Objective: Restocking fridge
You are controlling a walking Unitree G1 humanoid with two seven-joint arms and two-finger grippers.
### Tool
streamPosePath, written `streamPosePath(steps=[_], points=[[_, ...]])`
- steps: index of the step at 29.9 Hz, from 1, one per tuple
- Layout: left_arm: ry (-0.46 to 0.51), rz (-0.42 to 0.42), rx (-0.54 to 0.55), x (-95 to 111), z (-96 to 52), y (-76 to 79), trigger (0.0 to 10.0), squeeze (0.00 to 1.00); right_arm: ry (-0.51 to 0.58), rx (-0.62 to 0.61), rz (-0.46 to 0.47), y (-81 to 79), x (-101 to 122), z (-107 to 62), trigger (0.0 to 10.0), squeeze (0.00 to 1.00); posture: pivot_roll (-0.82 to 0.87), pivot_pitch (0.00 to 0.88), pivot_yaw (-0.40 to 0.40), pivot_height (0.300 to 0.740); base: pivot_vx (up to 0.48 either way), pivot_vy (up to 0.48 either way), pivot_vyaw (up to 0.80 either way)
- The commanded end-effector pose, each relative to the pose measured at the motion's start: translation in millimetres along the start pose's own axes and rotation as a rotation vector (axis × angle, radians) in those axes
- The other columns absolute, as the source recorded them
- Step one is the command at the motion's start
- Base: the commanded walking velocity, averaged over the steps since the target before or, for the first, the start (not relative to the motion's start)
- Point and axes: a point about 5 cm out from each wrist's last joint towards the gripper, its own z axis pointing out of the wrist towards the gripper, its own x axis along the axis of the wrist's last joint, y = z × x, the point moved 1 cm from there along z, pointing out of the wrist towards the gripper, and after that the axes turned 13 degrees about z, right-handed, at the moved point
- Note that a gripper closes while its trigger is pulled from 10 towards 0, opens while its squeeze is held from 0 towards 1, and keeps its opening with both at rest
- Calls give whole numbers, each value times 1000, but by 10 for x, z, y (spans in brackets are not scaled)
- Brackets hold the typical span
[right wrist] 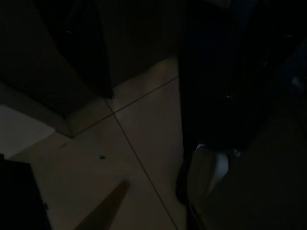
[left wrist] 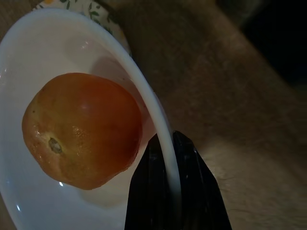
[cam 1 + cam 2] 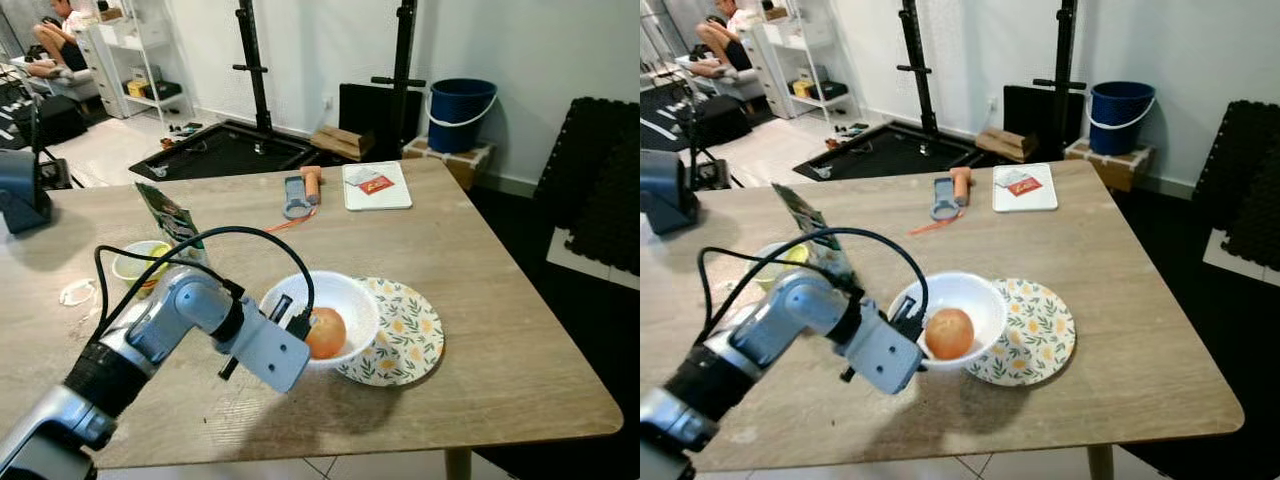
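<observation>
The left pincer (image 2: 171, 158) was closed on the near rim of a white bowl (image 3: 345, 297), one black finger inside the wall and one outside. The bowl was held upright above the wooden tabletop (image 3: 480, 260), its far side over a flowered plate (image 3: 410, 335). Inside the bowl lay a tomato (image 3: 326, 333), roundish with no clear long axis; in the left wrist view its stem dimple faced the camera. A green packet (image 3: 172, 222) stood tilted beside a small yellow-rimmed dish (image 3: 133, 262), left of the bowl. The right wrist view was dark, showing tiled floor (image 1: 144, 143); I cannot tell the right pincer's state.
</observation>
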Motion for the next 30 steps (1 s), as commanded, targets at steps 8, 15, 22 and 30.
streamPosePath(steps=[8, 15, 22, 30], points=[[16, -34, -7, 116, 9, 33, 10000, 0, -24, 15, 3, -56, -64, -3, 10000, 0, -68, 40, 56, 740, 0, 0, 0], [30, -50, -6, 165, 77, 54, 10000, 0, -34, 12, 15, -43, -75, -4, 10000, 0, -65, 36, 50, 740, 0, 0, -60], [11, -67, 1, 160, 91, 64, 10000, 0, -37, 14, 11, -37, -61, -2, 10000, 0, -62, 32, 46, 740, 0, 0, -763], [-10, -74, 2, 146, 82, 72, 10000, 0, -37, 17, 8, -45, -55, 0, 10000, 0, -60, 31, 44, 740, 0, 0, -764]])
